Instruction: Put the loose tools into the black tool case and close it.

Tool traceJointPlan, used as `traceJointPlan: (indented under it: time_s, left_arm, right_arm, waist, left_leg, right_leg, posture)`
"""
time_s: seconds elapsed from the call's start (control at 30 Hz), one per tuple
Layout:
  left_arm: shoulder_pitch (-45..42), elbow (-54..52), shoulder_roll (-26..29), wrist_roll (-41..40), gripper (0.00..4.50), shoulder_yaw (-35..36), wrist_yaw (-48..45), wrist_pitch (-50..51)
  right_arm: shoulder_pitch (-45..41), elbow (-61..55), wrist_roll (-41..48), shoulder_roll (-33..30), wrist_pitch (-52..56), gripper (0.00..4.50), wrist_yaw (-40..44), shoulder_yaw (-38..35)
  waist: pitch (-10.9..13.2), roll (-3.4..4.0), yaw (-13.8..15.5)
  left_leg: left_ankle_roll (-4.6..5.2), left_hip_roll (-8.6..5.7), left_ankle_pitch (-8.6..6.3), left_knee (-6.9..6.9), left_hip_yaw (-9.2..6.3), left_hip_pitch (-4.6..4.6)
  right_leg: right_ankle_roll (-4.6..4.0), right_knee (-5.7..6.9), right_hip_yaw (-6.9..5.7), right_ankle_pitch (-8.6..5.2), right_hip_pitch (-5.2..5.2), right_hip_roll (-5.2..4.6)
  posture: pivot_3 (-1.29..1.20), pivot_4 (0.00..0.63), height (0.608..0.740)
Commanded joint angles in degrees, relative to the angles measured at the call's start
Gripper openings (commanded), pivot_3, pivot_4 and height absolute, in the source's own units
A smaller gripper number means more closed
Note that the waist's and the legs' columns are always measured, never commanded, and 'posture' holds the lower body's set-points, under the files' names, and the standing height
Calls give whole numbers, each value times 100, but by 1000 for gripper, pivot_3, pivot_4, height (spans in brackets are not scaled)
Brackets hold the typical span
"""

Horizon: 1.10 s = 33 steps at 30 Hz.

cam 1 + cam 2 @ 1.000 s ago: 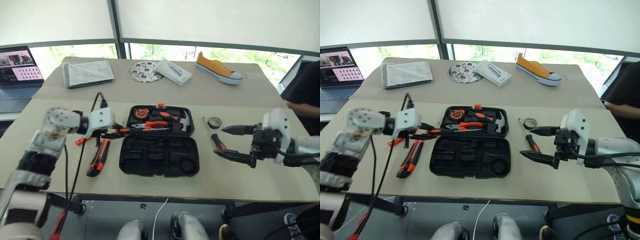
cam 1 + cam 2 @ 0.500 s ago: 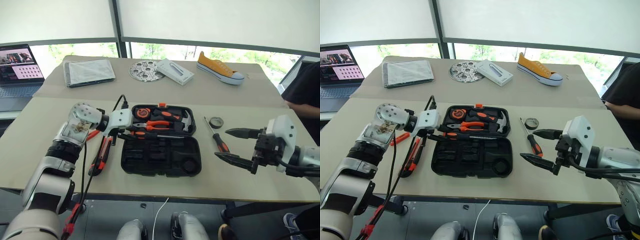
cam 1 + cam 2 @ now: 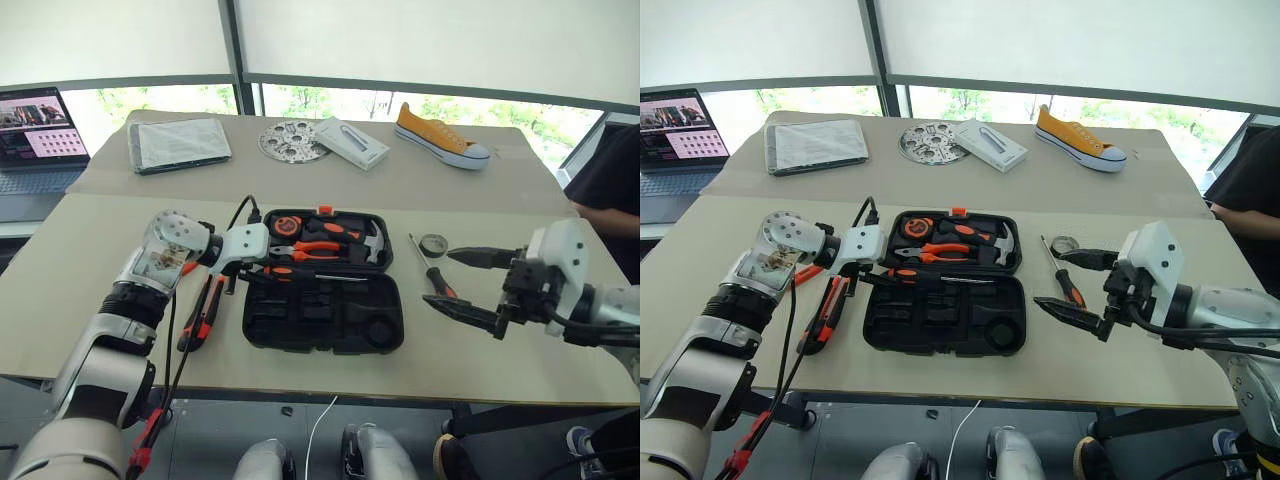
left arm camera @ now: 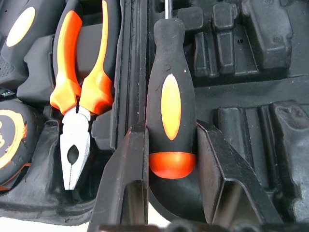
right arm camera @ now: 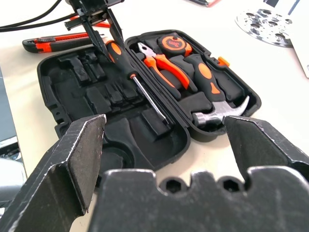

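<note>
The black tool case [image 3: 300, 322] lies open at the table's middle, its near half showing empty recesses. My left gripper [image 3: 250, 270] is shut on a black-and-orange screwdriver [image 4: 171, 111], held low along the hinge line with the shaft pointing right. Left of the case lie the utility knife [image 3: 200, 318] and, partly behind my left arm, a slim orange tester screwdriver [image 3: 806, 274]. To the case's right, a second screwdriver [image 3: 438, 284] and the small tape roll [image 3: 431, 244] rest on the table. My right gripper [image 3: 437, 277] hovers wide open just above that screwdriver.
The case's far half holds pliers [image 3: 312, 252], a hammer [image 3: 370, 243] and a tape measure [image 3: 290, 225]. Further back are a laptop [image 3: 35, 125], grey folded cloth [image 3: 178, 143], metal disc [image 3: 292, 141], white box [image 3: 350, 143] and yellow shoe [image 3: 440, 135]. A person [image 3: 610, 180] is at the right edge.
My left gripper has carried the screwdriver rightward, from beside the case's left edge to over its hinge line. The right gripper has stayed put and open.
</note>
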Motion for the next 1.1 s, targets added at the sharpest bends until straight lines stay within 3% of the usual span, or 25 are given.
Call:
traceJointPlan:
  time_s: [0.03,0.07,0.27,0.6,0.8,0.97,1.03,1.1]
  left_arm:
    - [-118,-70,-7,-87,1851,93,-74,112]
    - [-146,-130,5,-154,2041,127,-143,199]
    - [-373,-321,-42,-379,4252,339,-129,651]
    - [-196,-725,-26,-340,4252,135,-527,833]
    - [-234,-256,-214,100,4252,-260,-446,348]
    - [-396,233,-445,327,2824,-449,-380,178]
    - [-443,267,-483,346,1900,-459,-388,195]
    - [-495,229,-517,236,1328,-405,-487,467]
  right_arm:
    - [-94,-74,106,33,-1,4500,-75,-54]
    - [-92,-86,114,49,3,4500,-88,-42]
    - [-104,-113,123,117,7,4500,-123,-8]
    - [-90,-122,135,166,-16,4500,-179,-6]
    - [-98,-137,155,179,-7,4500,-231,-10]
    - [-75,-211,205,216,29,4500,-309,-34]
    - [-35,-243,236,212,33,4500,-334,-62]
    - [17,-271,270,202,34,4500,-359,-102]
  waist:
    - [0,0,0]
    - [0,0,0]
    - [0,0,-1]
    - [0,0,-2]
    - [0,0,0]
    - [0,0,5]
    - [0,0,3]
    - [0,0,2]
  left_leg:
    - [0,0,0,1,0,0]
    - [0,0,0,1,0,0]
    - [1,0,0,3,-1,0]
    - [1,0,0,7,-1,1]
    - [1,0,0,14,-2,0]
    - [6,-1,-3,18,-6,1]
    - [10,-1,-5,20,-6,0]
    - [14,-1,-7,22,-9,0]
  right_leg:
    - [0,0,0,0,0,0]
    - [0,0,0,0,1,0]
    - [2,2,0,0,1,1]
    - [2,3,0,0,4,3]
    - [3,5,0,0,4,2]
    - [2,4,-1,1,12,1]
    - [5,3,-1,1,12,1]
    - [5,3,-2,1,12,1]
  posture:
    - [0,150,733]
    - [0,150,733]
    - [0,150,733]
    - [0,150,733]
    - [0,150,733]
    - [0,150,733]
    - [0,150,733]
    - [0,150,733]
